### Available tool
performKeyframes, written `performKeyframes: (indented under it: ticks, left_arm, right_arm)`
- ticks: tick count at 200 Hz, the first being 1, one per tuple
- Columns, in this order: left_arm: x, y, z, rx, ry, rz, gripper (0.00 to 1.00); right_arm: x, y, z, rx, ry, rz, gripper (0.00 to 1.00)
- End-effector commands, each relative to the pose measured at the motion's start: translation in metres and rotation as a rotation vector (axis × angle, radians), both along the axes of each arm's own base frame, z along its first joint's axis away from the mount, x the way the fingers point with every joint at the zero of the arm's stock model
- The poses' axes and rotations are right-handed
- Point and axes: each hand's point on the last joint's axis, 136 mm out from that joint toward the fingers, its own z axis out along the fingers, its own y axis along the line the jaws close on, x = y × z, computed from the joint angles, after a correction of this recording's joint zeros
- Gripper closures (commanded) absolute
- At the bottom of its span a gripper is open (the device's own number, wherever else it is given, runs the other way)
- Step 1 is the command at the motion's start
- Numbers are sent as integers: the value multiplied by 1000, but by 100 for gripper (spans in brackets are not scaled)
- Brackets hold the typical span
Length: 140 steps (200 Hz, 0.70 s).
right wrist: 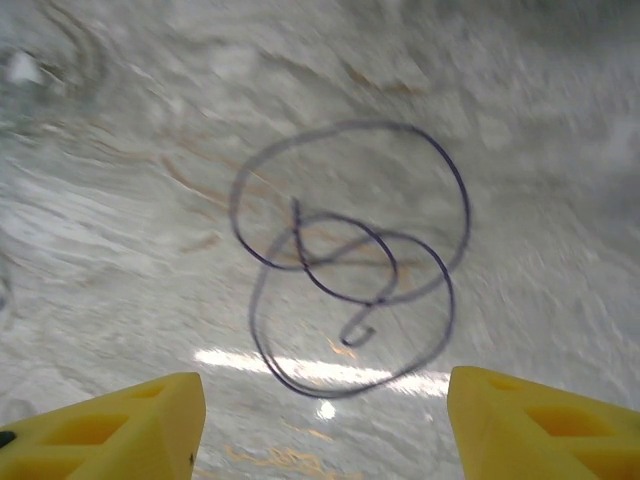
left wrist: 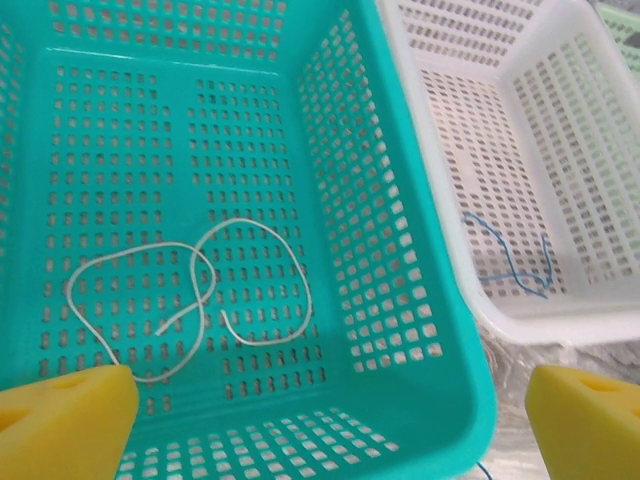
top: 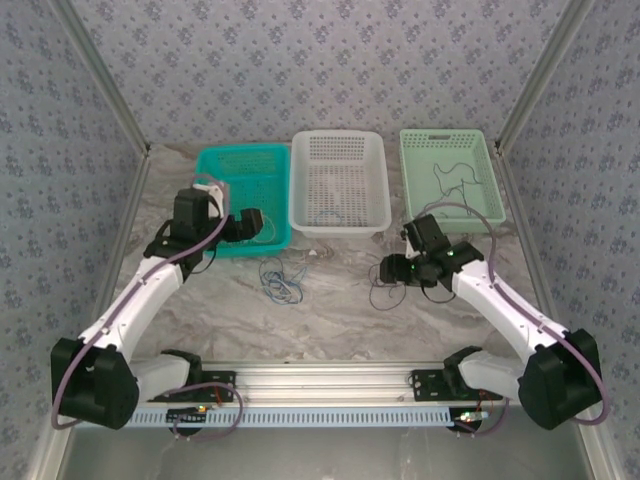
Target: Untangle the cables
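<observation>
– Where do we find the cables?

– We see a cream cable (left wrist: 203, 290) looped on the floor of the teal basket (left wrist: 420, 300), and a blue cable (left wrist: 512, 268) in the white basket (left wrist: 560, 325) beside it. A dark cable (right wrist: 350, 290) lies coiled on the marble table (right wrist: 120, 200), and a bluish tangle (top: 280, 281) sits on the table near the teal basket's front.

– And our grippers?

– We have the left gripper (left wrist: 330, 405) above the teal basket's near edge, its yellow fingers (left wrist: 65, 420) spread wide and gripping nothing. The right gripper (right wrist: 325, 400) hangs over the dark cable, released too, its fingers apart and clear of the coil.
</observation>
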Motion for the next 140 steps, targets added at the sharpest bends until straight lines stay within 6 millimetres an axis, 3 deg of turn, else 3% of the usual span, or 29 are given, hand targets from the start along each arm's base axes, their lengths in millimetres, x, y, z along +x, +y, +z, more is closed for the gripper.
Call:
performKeyframes:
  ticks: [1, 52, 102, 140]
  left_arm:
    - [-9, -7, 7, 10, -43, -27, 1]
    - [-22, -28, 6, -4, -54, -84, 1]
    - [-26, -50, 3, 3, -42, -147, 1]
    - [-27, -53, 6, 3, -46, -152, 1]
  right_arm:
    - [-13, -18, -10, -29, 27, -109, 35]
    - [-32, -36, -37, -90, 96, -162, 39]
    - [-20, -32, -64, -98, 113, -172, 46]
    - [-7, -27, -77, -136, 110, -171, 48]
